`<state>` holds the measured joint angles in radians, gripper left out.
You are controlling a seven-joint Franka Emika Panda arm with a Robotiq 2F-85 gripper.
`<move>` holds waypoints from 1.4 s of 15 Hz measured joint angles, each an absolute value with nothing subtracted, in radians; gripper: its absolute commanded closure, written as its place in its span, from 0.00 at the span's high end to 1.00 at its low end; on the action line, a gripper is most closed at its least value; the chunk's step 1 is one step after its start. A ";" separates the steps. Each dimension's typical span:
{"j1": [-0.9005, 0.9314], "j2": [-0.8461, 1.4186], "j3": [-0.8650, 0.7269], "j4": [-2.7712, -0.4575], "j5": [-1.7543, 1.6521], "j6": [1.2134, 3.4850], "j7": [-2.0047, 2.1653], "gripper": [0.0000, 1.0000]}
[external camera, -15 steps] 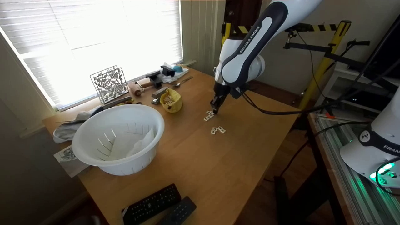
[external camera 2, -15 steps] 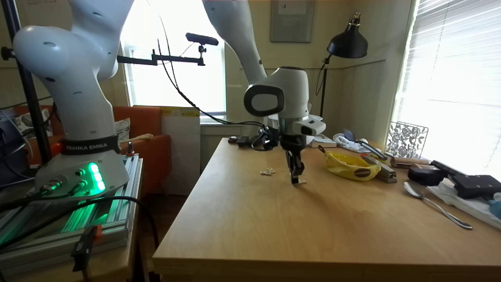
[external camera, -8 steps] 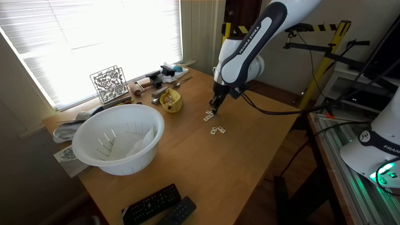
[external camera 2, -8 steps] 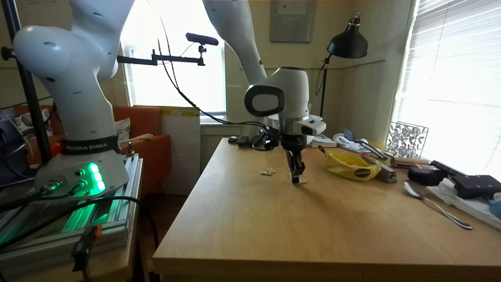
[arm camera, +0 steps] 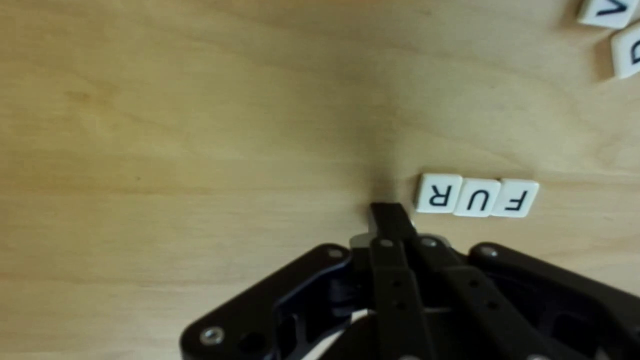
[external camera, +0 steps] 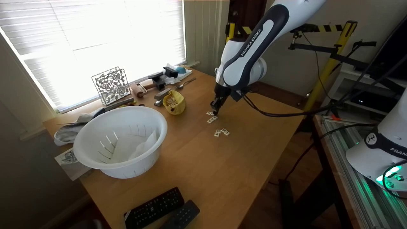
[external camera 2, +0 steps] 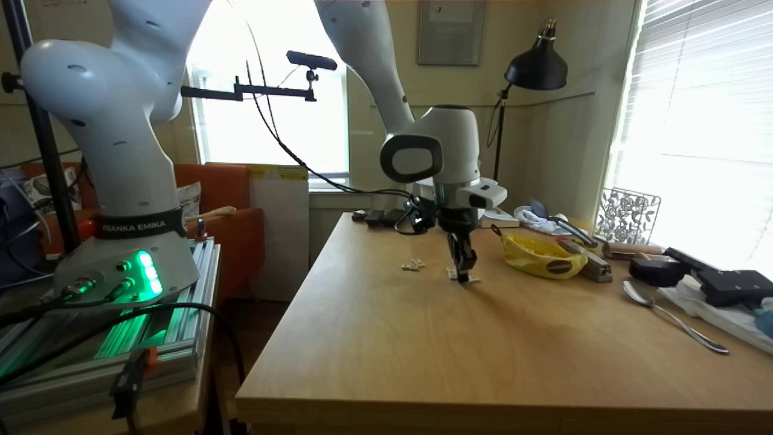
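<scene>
My gripper [arm camera: 390,207] is shut, fingertips together and low at the table, with nothing visible between them; it also shows in both exterior views [external camera: 216,112] [external camera 2: 462,279]. Just right of the tips in the wrist view lies a row of white letter tiles reading F, U, R [arm camera: 477,196], with R nearest; the row also shows in an exterior view [external camera: 212,119]. A short pair of tiles [external camera: 210,113] lies beside the fingertips on the window side, apparently touching; the gripper mostly hides it in the wrist view. More tiles, V [arm camera: 607,10] and D [arm camera: 628,50], lie at the upper right.
A yellow banana-shaped pouch [external camera: 175,103] of tiles stands toward the window, near a stapler [external camera 2: 590,261]. A white basin [external camera: 119,140], remotes [external camera: 155,206], a spoon [external camera 2: 670,320] and a metal rose-pattern holder [external camera: 112,85] stand or lie on the table [external camera 2: 423,356].
My gripper has slid a little along the table toward the window side, and the tile pair beside its tips has shifted with it. The F, U, R row has stayed and shows more fully.
</scene>
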<state>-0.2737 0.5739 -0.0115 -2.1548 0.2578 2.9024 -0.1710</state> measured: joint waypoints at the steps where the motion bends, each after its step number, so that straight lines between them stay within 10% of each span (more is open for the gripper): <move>1: -0.274 0.578 -0.011 -2.149 0.258 2.907 -0.168 0.00; 21: -0.226 0.625 -0.014 -2.038 0.258 2.914 -0.047 0.00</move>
